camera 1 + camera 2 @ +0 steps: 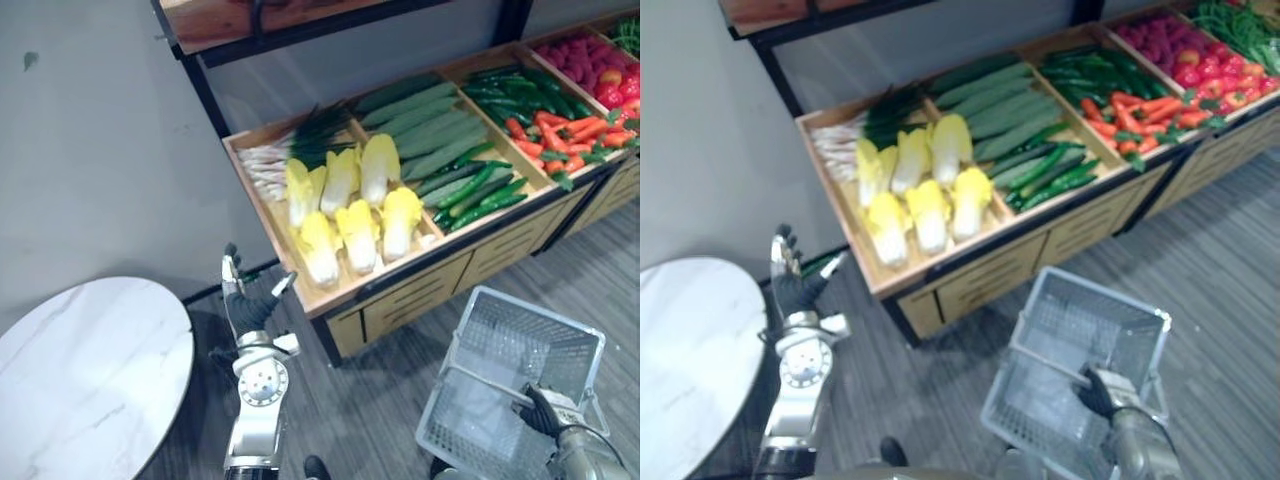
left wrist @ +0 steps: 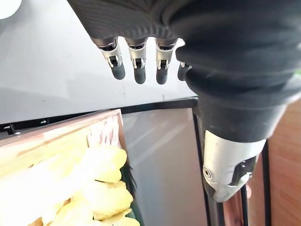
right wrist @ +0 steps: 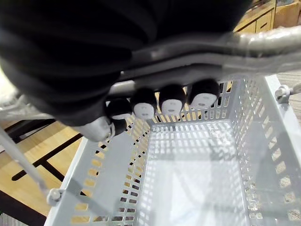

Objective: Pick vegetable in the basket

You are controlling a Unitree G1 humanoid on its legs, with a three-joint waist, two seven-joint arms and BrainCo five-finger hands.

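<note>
Several yellow cabbages [image 1: 350,210] lie in the left bin of a wooden produce shelf [image 1: 385,285], with long cucumbers [image 1: 425,125] and slim dark cucumbers [image 1: 475,190] in the bin beside them. My left hand [image 1: 245,303] is raised in front of the shelf's left corner, open, its fingers [image 2: 136,66] straight and holding nothing. An empty grey wire basket [image 1: 540,318] hangs low on the right. My right hand [image 1: 545,412] is shut on the basket's handle [image 3: 188,70], fingers curled round the bar.
Spring onions [image 1: 270,160] fill the shelf's far left. Green peppers [image 1: 520,92], carrots [image 1: 560,135] and red produce [image 1: 590,60] fill the bins to the right. A round white marble table [image 1: 90,370] stands at the lower left. Grey wood floor lies between shelf and basket.
</note>
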